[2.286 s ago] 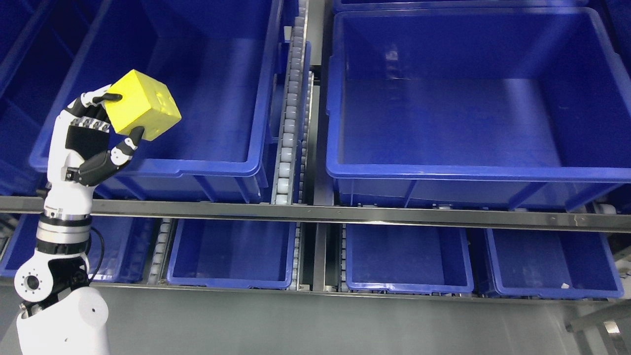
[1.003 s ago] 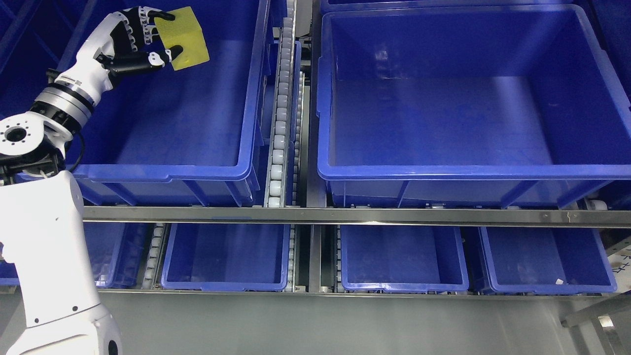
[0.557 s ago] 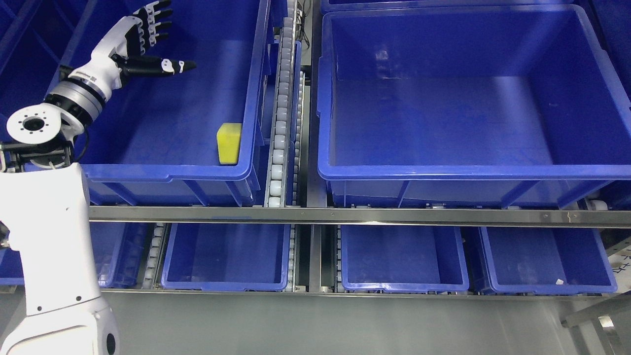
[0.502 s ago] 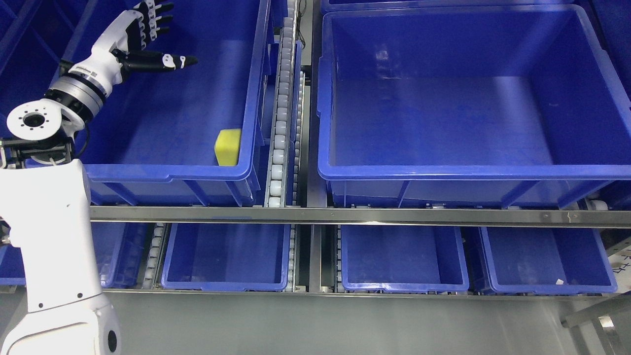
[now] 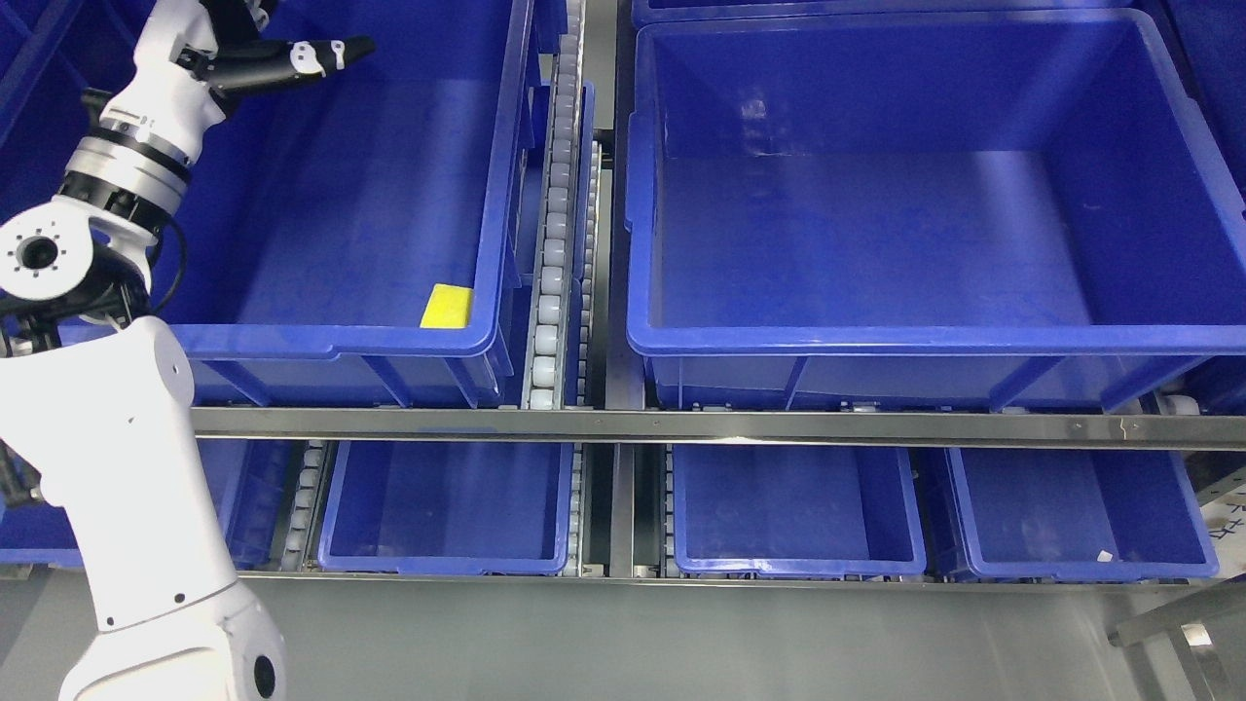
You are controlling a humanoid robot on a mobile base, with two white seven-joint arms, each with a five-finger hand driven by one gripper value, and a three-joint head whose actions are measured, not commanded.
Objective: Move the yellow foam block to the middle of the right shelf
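The yellow foam block lies inside the large blue bin on the left of the middle shelf, in its near right corner, partly hidden by the bin's front rim. My left hand is high at the top left, over the far part of that bin, well away from the block. Its thumb points right and it holds nothing; the other fingers run out of the top edge. My right arm is out of view.
A second large blue bin fills the right of the middle shelf. A roller track runs between the two bins. A steel rail crosses the front. Smaller blue bins line the lower shelf.
My left hand let go of the yellow block, which fell into the left bin's near right corner and settled lower. The hand has since lifted up toward the top edge.
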